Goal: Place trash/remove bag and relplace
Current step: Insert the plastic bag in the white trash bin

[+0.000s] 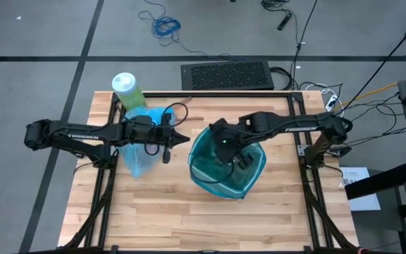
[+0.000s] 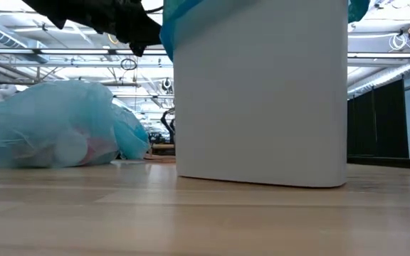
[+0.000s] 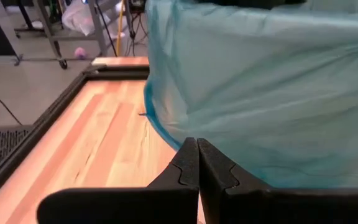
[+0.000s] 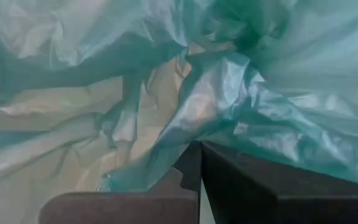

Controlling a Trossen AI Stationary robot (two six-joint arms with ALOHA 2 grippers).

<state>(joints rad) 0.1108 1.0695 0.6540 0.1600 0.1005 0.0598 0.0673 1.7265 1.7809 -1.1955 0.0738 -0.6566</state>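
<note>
The white wastebasket [image 2: 262,92] stands mid-table, lined with a teal-green bag [image 1: 228,169] draped over its rim [image 3: 260,93]. The light sky-blue bag [image 1: 141,152], stuffed with trash, lies on the table left of it [image 2: 48,135]; pale and reddish pieces show through its film. My left gripper [image 1: 184,139] hovers shut above the blue bag, its tips just short of the basket's left side [image 3: 197,155]. My right gripper [image 1: 240,159] is down inside the basket, shut amid teal film [image 4: 199,149]. My right gripper is empty against the teal-green bag's inner wall [image 4: 188,134], reaching down into the basket from above and from the table's right. Film also lies over one finger [image 4: 278,168]. The film around it is slack and crumpled.
A large green bottle with a white cap [image 1: 127,90] stands at the table's far left corner, behind the blue bag. Bare wood [image 1: 154,212] lies along the near side. A black raised frame edges the table [image 3: 55,106]. Cables and a dark mat lie beyond the far edge.
</note>
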